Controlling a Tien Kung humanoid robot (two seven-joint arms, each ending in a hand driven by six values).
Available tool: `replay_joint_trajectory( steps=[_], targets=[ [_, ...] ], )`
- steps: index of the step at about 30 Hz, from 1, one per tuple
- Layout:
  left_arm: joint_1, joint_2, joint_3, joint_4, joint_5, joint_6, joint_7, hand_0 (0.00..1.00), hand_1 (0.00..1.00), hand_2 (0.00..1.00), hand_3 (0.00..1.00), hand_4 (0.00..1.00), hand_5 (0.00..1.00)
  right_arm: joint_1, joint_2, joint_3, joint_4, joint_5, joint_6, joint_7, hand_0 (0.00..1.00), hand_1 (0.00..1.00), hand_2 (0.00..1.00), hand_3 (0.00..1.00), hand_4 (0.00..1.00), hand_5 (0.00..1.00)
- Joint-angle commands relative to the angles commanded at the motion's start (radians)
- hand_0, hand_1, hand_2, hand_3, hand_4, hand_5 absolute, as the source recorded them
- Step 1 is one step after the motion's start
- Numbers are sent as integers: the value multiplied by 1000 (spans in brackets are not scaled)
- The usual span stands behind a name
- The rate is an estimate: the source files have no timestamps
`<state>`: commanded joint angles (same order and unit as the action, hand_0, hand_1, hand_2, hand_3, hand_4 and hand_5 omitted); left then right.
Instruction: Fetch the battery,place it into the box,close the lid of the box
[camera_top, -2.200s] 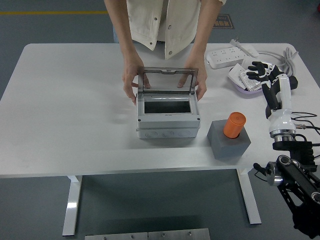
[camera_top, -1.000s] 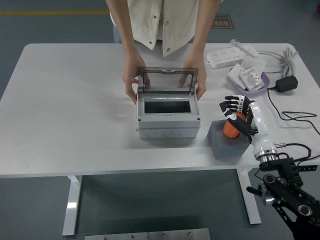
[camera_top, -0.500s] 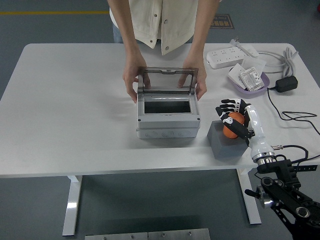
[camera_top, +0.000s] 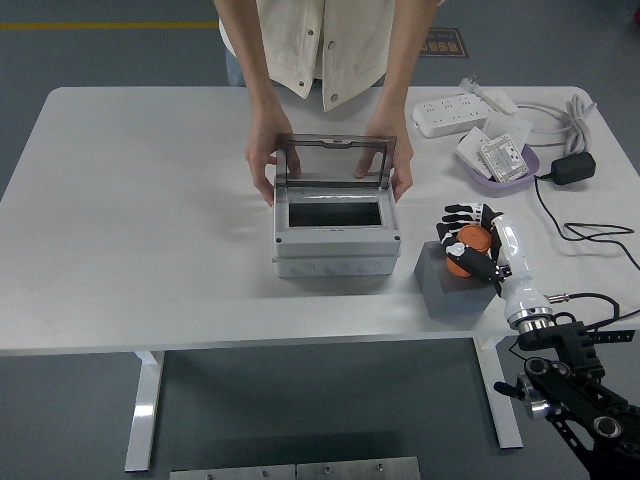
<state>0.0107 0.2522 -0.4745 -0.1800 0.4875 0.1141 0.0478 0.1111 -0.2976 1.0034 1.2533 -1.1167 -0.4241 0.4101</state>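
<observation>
Right hand (camera_top: 463, 240) wrapped around orange cylindrical battery (camera_top: 469, 249), black fingers curled over its top; battery upright in dark grey foam block (camera_top: 448, 284) on smooth white table (camera_top: 140, 220). Just left, rectangular grey plastic box (camera_top: 336, 236), cavity dark and bare, smoky transparent lid (camera_top: 336, 161) raised upright, steadied by a person's hands (camera_top: 262, 160) at both sides. Lilac tray (camera_top: 500, 160) far right, holding small white packets.

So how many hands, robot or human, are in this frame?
3. The robot's right hand is wrapped around the orange battery on the grey block. The person's two hands hold the open lid of the box. The robot's left hand is out of view.
</observation>
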Motion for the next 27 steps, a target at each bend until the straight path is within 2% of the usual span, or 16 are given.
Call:
replay_joint_trajectory(
  steps=[11, 12, 27],
  targets=[
    [-1, 0, 11, 0, -17, 2, -3, 642, 723, 671, 631, 691, 418, -5, -1, 1, -9, 5, -1, 3, 549, 554, 543, 579, 579, 146],
    [-1, 0, 12, 0, -19, 2, -3, 641, 723, 670, 631, 689, 417, -6, -1, 1, -10, 5, -1, 2, 555, 545, 534, 558, 500, 171],
    [-1, 0, 12, 0, -22, 3, -2, 640, 723, 667, 630, 687, 416, -5, 2, -8, -13, 21, -6, 5, 554, 542, 533, 560, 518, 172]
  ],
)
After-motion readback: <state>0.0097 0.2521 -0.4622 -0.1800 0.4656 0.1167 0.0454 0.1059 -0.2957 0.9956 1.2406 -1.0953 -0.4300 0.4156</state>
